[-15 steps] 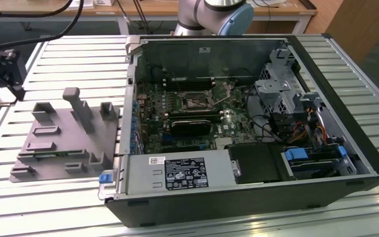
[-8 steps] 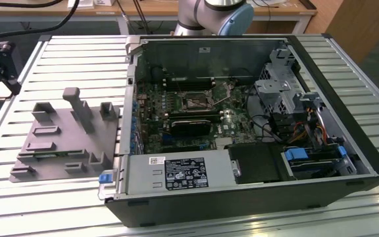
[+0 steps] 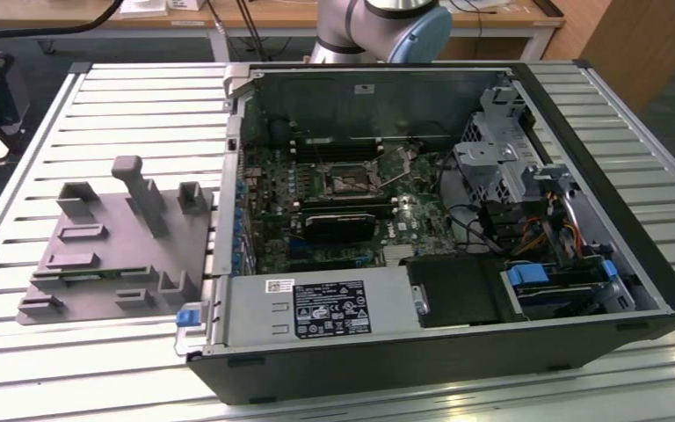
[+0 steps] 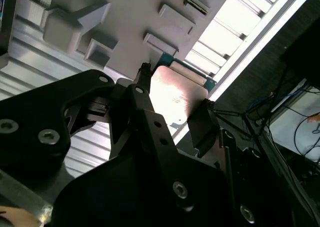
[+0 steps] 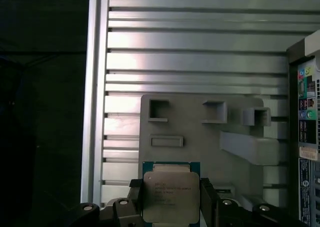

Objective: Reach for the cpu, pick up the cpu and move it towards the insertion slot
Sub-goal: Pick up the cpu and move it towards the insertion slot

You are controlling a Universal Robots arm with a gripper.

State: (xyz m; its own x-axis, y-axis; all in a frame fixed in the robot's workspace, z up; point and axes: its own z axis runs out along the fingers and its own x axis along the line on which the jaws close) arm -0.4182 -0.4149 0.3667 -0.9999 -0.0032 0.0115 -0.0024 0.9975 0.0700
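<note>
Gripper: my gripper (image 5: 171,201) is pinching the cpu, one dark finger (image 5: 134,203) against each of two opposite edges. In the second wrist view the gripper (image 4: 175,89) shows the same grasp from the other side.

Cpu: the cpu (image 5: 170,193) sits flat between my fingers with its silver-grey lid facing the first wrist camera and a green rim showing along one edge. In the second wrist view the cpu (image 4: 175,98) appears as a bright reflective face.

Fixture plate: the grey fixture plate (image 5: 200,137) lies beyond the chip on the slatted table (image 5: 190,52). I judge the chip to be raised clear of the plate rather than resting on it.

Insertion slot: the insertion slot (image 3: 347,180) is the small square socket on the green board inside the open computer case (image 3: 314,352). It is well apart from the fixture plate (image 3: 103,255), which lies toward the exterior view's left.

Done: by my reading, the reach and the pick-up are complete.

Left: the carry is hardly begun. Both wrist views put the plate behind the chip, not the board, and the socket stands bare.

Uncertain: I cannot tell how high above the plate the chip hangs.
</note>
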